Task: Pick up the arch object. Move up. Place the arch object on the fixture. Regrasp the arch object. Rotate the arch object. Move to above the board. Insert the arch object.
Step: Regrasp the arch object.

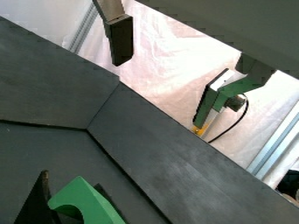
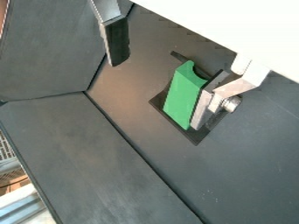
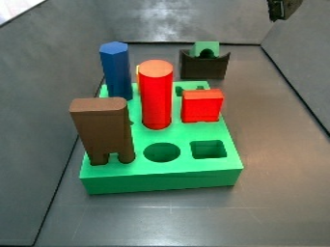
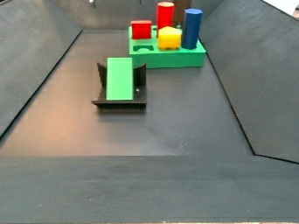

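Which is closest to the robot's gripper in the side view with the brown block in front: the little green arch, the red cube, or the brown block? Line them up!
The gripper hangs in the far right corner, jaws open.
1. Little green arch, on the fixture behind the board.
2. Red cube, on the board's right side.
3. Brown block, at the board's near left corner.

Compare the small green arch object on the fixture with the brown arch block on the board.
Colour: the arch object is bright green, the brown arch block brown. Place: the arch object rests on the fixture; the brown arch block stands legs-down on the board. Both are notched. The gripper hangs open, away from both, holding neither.
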Motion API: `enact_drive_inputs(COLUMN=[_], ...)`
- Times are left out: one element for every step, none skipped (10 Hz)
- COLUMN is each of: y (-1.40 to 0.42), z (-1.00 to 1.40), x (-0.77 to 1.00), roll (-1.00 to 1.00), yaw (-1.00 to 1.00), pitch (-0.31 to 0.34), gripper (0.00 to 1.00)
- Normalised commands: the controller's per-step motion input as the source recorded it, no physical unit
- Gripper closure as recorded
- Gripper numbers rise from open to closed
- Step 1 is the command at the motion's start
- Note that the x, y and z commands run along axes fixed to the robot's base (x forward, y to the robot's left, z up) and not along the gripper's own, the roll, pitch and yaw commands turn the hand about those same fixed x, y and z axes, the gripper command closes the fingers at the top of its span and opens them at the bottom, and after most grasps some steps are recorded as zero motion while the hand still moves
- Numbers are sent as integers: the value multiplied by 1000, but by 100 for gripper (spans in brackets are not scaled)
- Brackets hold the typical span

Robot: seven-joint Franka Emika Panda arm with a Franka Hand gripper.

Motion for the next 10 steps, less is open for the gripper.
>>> enact_drive_inputs(y=[72, 68, 61, 61, 59, 52, 49, 45, 40, 28], z=[-1000, -1000, -1000, -1000, -1000, -1000, -1000, -1000, -1000, -888], x=[35, 43, 49, 55, 60, 65, 70, 74, 86, 91], roll=[182, 159, 108, 82, 71, 61, 62, 61, 55, 53], yaw=[101, 74, 41, 18, -3, -24, -35, -44, -45, -39], pitch=[-75, -96, -106, -108, -105, -93, -80, -61, -44, -16], gripper=[0, 0, 0, 0, 0, 0, 0, 0, 0, 0])
